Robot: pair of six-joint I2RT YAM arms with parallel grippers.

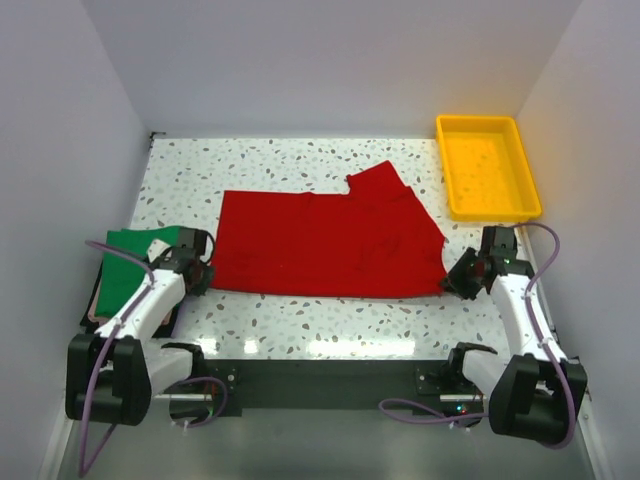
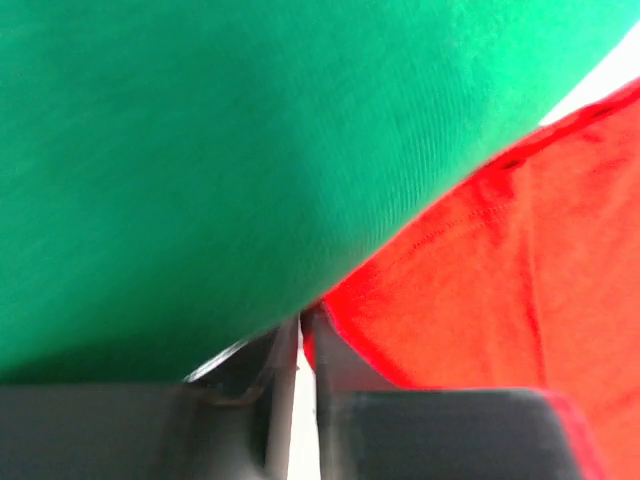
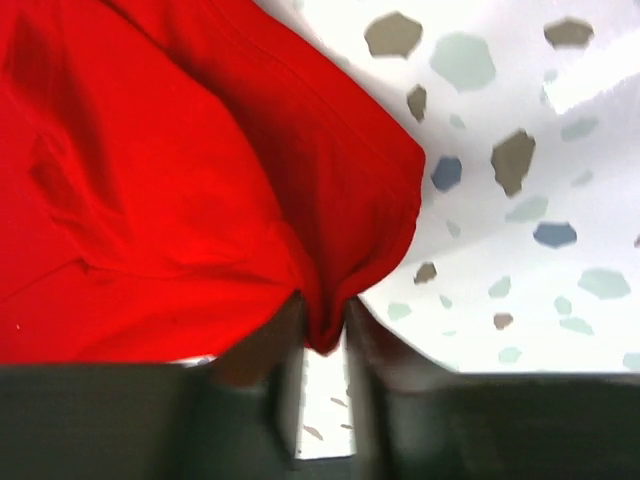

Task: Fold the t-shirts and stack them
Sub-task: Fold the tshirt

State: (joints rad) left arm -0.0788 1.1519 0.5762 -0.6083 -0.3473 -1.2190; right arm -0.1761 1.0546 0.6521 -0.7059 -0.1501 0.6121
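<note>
My right claw [image 3: 324, 325] pinches the bright red cloth t-shirt [image 1: 330, 245] by its near right corner. My left claw [image 2: 300, 330], almost closed, meets the near left corner, hold unclear. The shirt's long axis runs between them. The dark green cloth t-shirt [image 1: 125, 265] lies leftward.

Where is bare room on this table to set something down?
Free: far strip between back wall and red t-shirt, left of yellow tray; near strip between that shirt and base rail. Crowded: left edge, green t-shirt and left gripper; right edge, right gripper and tray.
</note>
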